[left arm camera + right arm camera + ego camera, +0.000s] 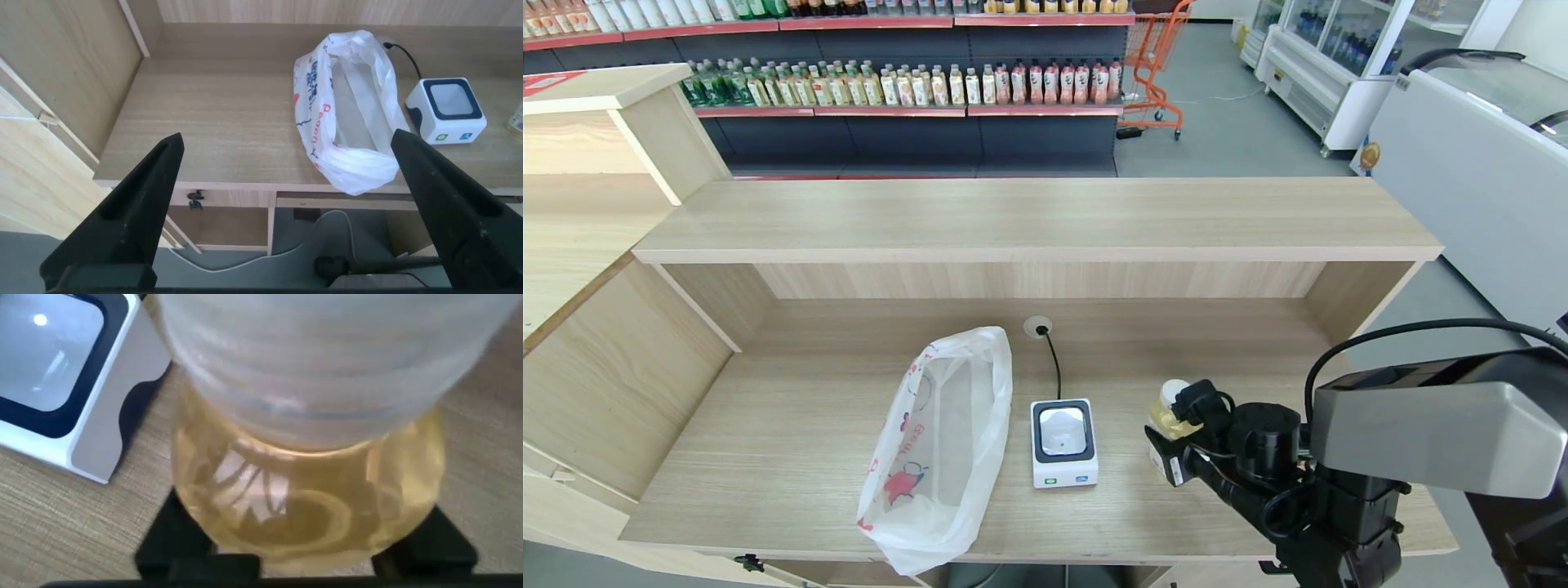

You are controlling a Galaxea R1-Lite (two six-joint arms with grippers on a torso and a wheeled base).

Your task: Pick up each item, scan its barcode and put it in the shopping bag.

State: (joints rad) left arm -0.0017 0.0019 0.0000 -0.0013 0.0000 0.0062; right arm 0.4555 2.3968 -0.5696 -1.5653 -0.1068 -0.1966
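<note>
A bottle of pale yellow drink with a white cap stands on the wooden counter, right of the scanner. My right gripper is closing on the bottle, one dark finger on each side of its lower body. The white barcode scanner sits mid-counter with its glass window facing up, close beside the bottle. A white plastic shopping bag with red print lies open to the scanner's left. My left gripper hangs open, off the counter's front edge, looking toward the bag and scanner.
A raised wooden shelf spans the back of the counter, with side walls left and right. The scanner's black cable runs to a hole in the counter. Store shelves of bottles and freezers stand beyond.
</note>
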